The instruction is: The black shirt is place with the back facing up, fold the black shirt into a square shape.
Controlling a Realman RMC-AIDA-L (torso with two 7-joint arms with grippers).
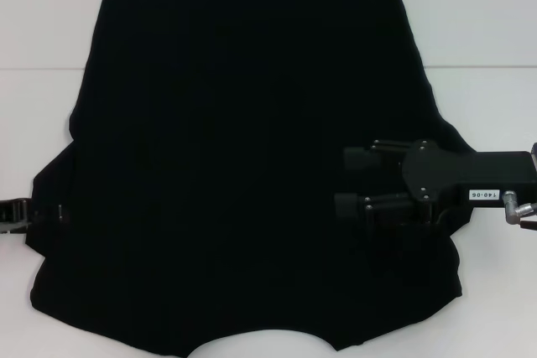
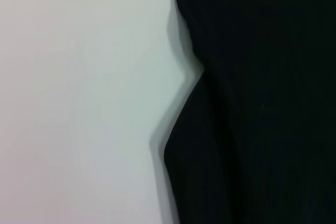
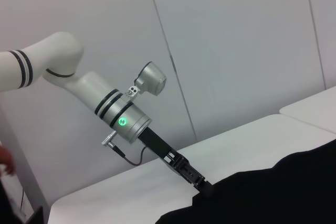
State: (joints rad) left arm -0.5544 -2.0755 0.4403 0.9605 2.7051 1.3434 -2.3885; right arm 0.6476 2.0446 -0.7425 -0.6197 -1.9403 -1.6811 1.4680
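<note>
Two pincers are at work. The right pincer (image 1: 357, 180) hovers over the shirt's right side, pointing inward, its two fingers spread apart. The left pincer (image 1: 32, 211) sits at the shirt's left edge by the sleeve; whether its fingers are spread or pinching cloth I cannot tell. One black shirt (image 1: 243, 165) lies flat on the white table (image 1: 50, 123), between both arms.

The only writing to be read is a small white label (image 1: 481, 195) on the black body of the right gripper (image 1: 352, 180), over the right side of the black shirt (image 1: 243, 165). It stands upside down and seems to read "140-06". The shirt's upturned side shows no lettering.
</note>
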